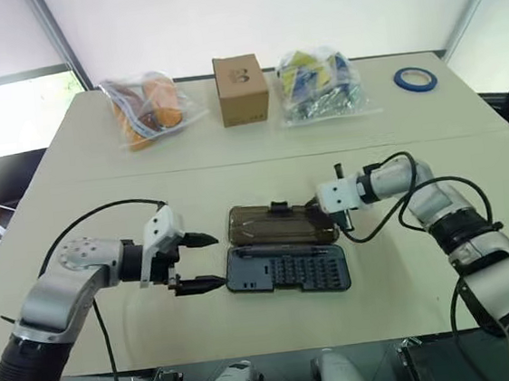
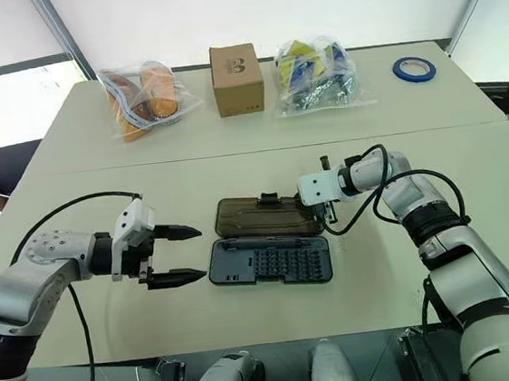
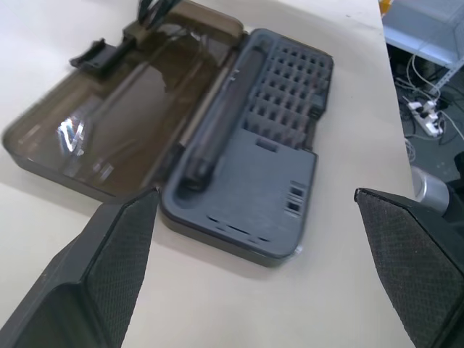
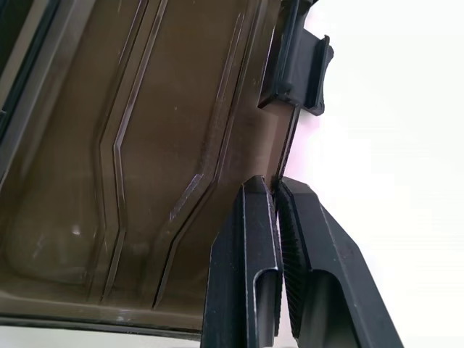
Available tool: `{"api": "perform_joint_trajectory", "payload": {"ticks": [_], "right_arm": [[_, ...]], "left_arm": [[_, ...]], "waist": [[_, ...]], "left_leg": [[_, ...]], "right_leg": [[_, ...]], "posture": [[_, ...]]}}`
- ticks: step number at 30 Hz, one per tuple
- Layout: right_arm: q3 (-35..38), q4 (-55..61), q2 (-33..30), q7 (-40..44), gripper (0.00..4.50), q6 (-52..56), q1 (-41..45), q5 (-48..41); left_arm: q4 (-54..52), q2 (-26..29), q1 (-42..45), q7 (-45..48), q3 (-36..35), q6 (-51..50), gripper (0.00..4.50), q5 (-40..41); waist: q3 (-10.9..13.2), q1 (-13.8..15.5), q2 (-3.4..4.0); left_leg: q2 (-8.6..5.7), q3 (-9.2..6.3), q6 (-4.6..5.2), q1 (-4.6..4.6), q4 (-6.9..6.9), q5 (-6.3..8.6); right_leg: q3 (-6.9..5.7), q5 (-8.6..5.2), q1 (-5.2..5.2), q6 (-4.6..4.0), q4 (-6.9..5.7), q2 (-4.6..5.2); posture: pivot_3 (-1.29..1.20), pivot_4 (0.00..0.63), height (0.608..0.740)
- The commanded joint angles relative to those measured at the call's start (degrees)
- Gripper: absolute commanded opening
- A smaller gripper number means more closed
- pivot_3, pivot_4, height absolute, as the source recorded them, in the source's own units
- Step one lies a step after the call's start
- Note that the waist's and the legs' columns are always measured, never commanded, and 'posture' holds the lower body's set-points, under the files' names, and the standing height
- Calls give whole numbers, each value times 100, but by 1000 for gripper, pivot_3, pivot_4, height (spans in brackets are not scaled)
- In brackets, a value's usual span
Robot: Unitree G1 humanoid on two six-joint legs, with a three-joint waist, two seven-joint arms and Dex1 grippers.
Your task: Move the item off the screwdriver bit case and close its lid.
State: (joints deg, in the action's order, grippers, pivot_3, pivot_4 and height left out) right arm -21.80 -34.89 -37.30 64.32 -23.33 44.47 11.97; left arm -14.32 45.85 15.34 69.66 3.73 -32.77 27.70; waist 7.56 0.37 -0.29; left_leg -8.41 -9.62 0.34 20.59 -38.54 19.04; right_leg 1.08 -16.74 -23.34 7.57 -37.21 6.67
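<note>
On the table [image 1: 115, 332] the screwdriver bit case [image 1: 287, 269] lies open. The right tool [image 4: 277, 190] pinches the lid [image 1: 276, 224] edge. The left tool [image 1: 200, 262] is wide.

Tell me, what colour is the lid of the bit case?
The lid is smoky brown and translucent, seen best in the left wrist view.
</note>
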Motion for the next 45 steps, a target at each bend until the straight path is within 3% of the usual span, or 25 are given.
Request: {"api": "perform_joint_trajectory", "payload": {"ticks": [1,11,12,13,20,23,25,30,34,40,45], "right_arm": [[-115,390,18,255,29,50,-273,-28],[-74,473,1,112,29,331,-321,136],[-66,484,3,122,660,370,-325,121],[-56,489,14,93,896,382,-325,121],[216,970,-35,-152,4349,732,-309,69],[732,1907,-102,-70,4349,1781,-399,-510],[1301,3045,-169,109,4349,3302,-567,-1428],[2036,4560,-273,-118,4349,5207,-977,-2516],[2066,4840,-441,-403,4387,5369,-1449,-2403],[2017,4911,-288,-1078,4387,5733,-1543,-2307],[1889,4990,-248,-1317,4387,5846,-1675,-2307]], "left_arm": [[43,-46,34,-37,0,153,4500,-31],[174,-131,111,-50,15,218,4500,-122],[174,-134,112,-54,15,218,4500,-123],[186,-139,115,-55,17,223,4500,-127],[219,-179,103,-99,-47,177,4500,-75],[220,-177,36,-145,-156,138,4500,11],[120,-203,-45,-199,-329,-33,4500,247],[-190,-294,-32,-420,-530,-289,4500,600],[-697,-384,-102,-729,-428,-293,3245,612],[-953,-106,-280,-473,378,372,49,-162],[-763,44,-364,-287,778,702,18,-564]], "waist": [[0,-15,0],[0,-111,0],[0,-108,0],[0,-107,0],[0,-108,0],[8,-99,3],[22,-102,20],[26,-108,26],[27,-59,24],[32,-101,31],[33,-94,32]], "left_leg": [[1,2,0,-1,6,0],[7,6,-3,-6,28,-2],[7,6,-3,-6,28,-2],[7,6,-4,-6,28,-2],[7,6,-5,-10,28,-3],[8,6,-5,-2,29,-3],[8,6,-5,10,27,-3],[13,2,-9,113,-25,-6],[9,3,-7,115,-47,-5],[9,18,-8,114,-45,-5],[10,20,-8,115,-45,-5]], "right_leg": [[0,0,-2,0,1,0],[-2,0,-9,0,5,-1],[-2,0,-8,0,5,-1],[-2,0,-8,0,6,-1],[-2,0,-5,0,8,-2],[-2,0,-11,0,8,-2],[-1,0,-19,0,8,0],[-8,1,-106,1,-10,-4],[-8,1,-87,1,-8,1],[-3,1,-95,1,-10,4],[-2,1,-97,1,-10,4]], "posture": [[0,150,740],[0,150,740],[0,150,740],[0,150,740],[0,150,740],[0,150,740],[0,150,740],[0,150,740],[0,150,740],[0,150,740],[0,150,740]]}}
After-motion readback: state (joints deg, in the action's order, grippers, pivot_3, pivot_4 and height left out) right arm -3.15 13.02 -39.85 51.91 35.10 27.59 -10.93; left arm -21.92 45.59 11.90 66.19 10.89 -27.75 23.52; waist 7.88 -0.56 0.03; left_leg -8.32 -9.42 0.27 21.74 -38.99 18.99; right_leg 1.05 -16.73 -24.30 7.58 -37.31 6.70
